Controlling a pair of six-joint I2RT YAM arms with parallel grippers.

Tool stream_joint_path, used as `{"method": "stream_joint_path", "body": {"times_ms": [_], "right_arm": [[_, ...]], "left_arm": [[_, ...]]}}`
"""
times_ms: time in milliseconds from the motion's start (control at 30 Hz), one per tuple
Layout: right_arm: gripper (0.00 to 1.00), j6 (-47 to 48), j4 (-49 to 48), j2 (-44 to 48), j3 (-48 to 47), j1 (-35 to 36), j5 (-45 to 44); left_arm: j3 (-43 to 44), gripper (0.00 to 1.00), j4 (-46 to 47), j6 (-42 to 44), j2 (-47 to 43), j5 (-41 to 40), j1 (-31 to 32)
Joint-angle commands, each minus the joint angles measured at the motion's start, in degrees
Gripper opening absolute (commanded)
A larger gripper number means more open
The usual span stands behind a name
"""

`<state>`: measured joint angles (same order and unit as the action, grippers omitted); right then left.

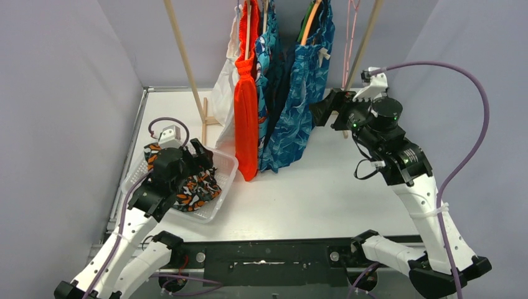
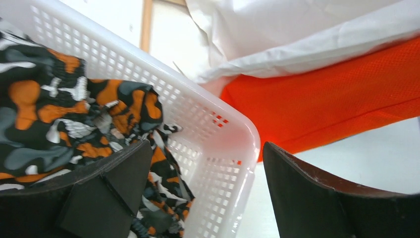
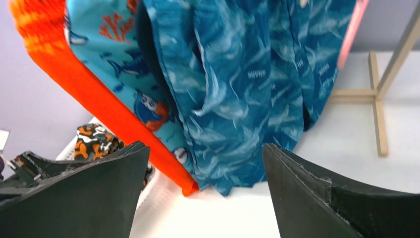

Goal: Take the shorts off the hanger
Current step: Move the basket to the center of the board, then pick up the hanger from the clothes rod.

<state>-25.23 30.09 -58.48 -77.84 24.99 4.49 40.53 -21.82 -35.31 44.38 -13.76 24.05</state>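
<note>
Several shorts hang on hangers from a wooden rack: bright orange shorts (image 1: 246, 106), teal shark-print shorts (image 1: 265, 75), navy shorts (image 1: 280, 87) and blue patterned shorts (image 1: 303, 99). The camouflage shorts (image 1: 194, 187) lie in the white basket (image 1: 225, 168). My left gripper (image 1: 204, 159) is open and empty above the basket's far corner; the camouflage shorts (image 2: 74, 114) and basket rim (image 2: 223, 129) show below it. My right gripper (image 1: 324, 112) is open and empty, just right of the blue patterned shorts (image 3: 237, 89), facing them. The orange shorts (image 3: 114, 114) and shark-print shorts (image 3: 124, 69) show beyond.
A white garment (image 1: 224, 93) hangs at the rack's left end. The rack's wooden legs (image 1: 187, 62) and feet (image 1: 212, 121) stand on the white table (image 1: 311, 193). A pink hanger (image 1: 350, 43) hangs at the right. Grey walls close in both sides.
</note>
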Motion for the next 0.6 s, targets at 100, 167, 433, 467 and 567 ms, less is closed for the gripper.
{"method": "stream_joint_path", "body": {"times_ms": [100, 167, 433, 467, 567], "right_arm": [[0.86, 5.2, 4.6, -11.5, -13.9, 4.7, -4.7], [0.85, 5.6, 5.4, -14.6, -16.9, 5.9, -8.3], [0.77, -2.5, -0.1, -21.1, -24.6, 1.4, -0.5], [0.77, -3.7, -1.2, -21.5, -24.9, 0.1, 1.2], [0.74, -5.9, -3.8, -22.9, -26.9, -2.3, 6.2]], "left_arm": [[-1.7, 0.84, 0.1, 6.6, -4.9, -9.7, -0.2], [-4.1, 0.84, 0.7, 6.7, -6.1, -9.8, -0.3], [-5.4, 0.84, 1.0, 6.8, -5.9, -10.6, -0.2], [-5.1, 0.84, 0.5, 6.8, -5.6, -10.7, -0.1], [-5.2, 0.84, 0.6, 6.9, -5.1, -10.3, -0.1]]}}
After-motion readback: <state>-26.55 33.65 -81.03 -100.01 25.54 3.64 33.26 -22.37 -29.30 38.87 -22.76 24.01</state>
